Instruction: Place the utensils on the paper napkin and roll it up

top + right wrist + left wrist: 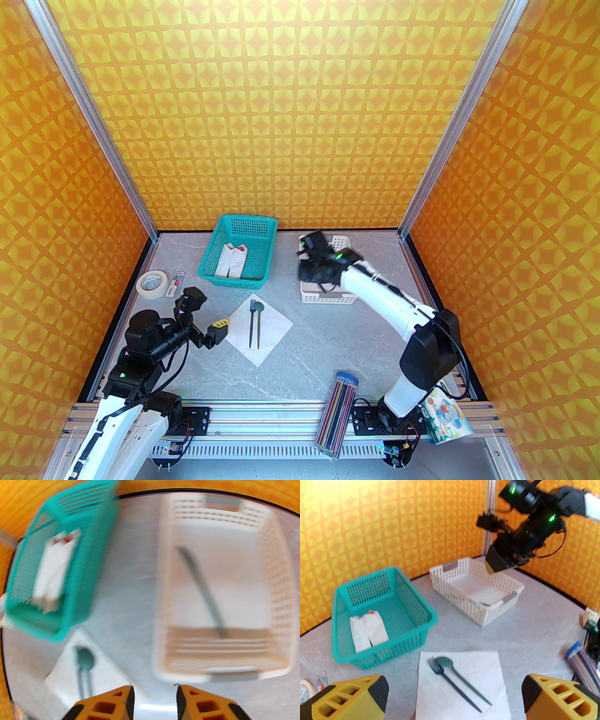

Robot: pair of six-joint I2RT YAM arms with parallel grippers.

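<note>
Nearest, the left end effector (205, 314) stands spread to its widest and empty, just beside the paper napkin (276, 323). The fork (454, 686) and spoon (467, 684) lie on the napkin side by side. Farther back, the knife (201, 590) lies slantwise on the floor of the white basket (279, 573). The right end effector (154, 691) hovers above the basket, jaws partly apart and holding nothing. Fetching the knife looks like the step in hand: turn the jaws across its slim handle, keep off the basket walls, press fingertips right to the floor before closing, then lay it parallel to the other two
</note>
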